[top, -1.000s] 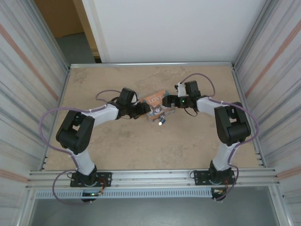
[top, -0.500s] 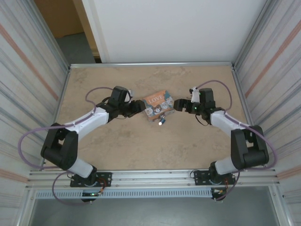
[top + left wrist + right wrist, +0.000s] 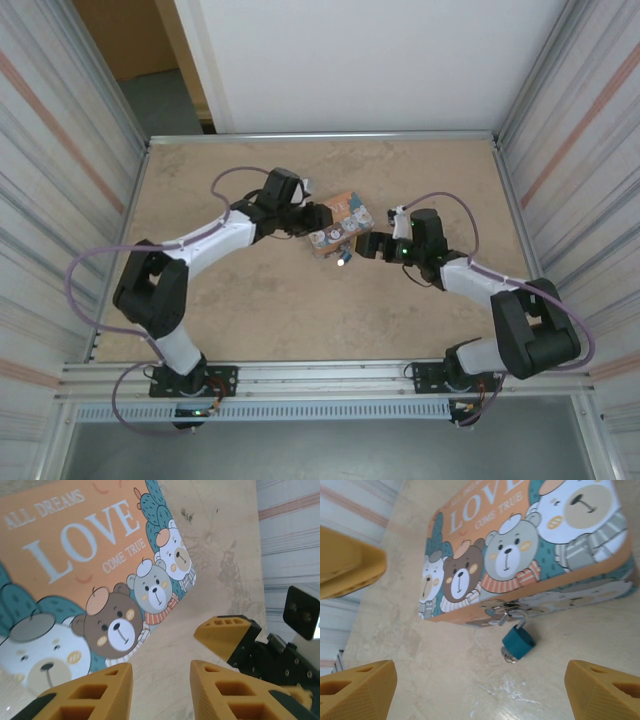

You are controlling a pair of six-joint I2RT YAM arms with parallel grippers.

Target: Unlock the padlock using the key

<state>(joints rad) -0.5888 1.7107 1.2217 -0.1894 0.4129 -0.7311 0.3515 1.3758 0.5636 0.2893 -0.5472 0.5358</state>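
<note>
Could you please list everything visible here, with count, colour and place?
tin box: one, orange with cartoon bears, mid-table between the grippers.
padlock: one, teal, hooked on the tin's front clasp, lying on the table.
silvery piece: one, at the padlock's bottom, too small to identify.
table: one, beige marbled, under everything.
left gripper: one, yellow fingers, open, at the tin's left side.
right gripper: one, yellow fingers, open, facing the padlock.

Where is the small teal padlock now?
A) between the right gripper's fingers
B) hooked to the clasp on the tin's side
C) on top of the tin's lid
B: the padlock hangs by its shackle from the clasp on the tin, its body lying on the table.
</note>
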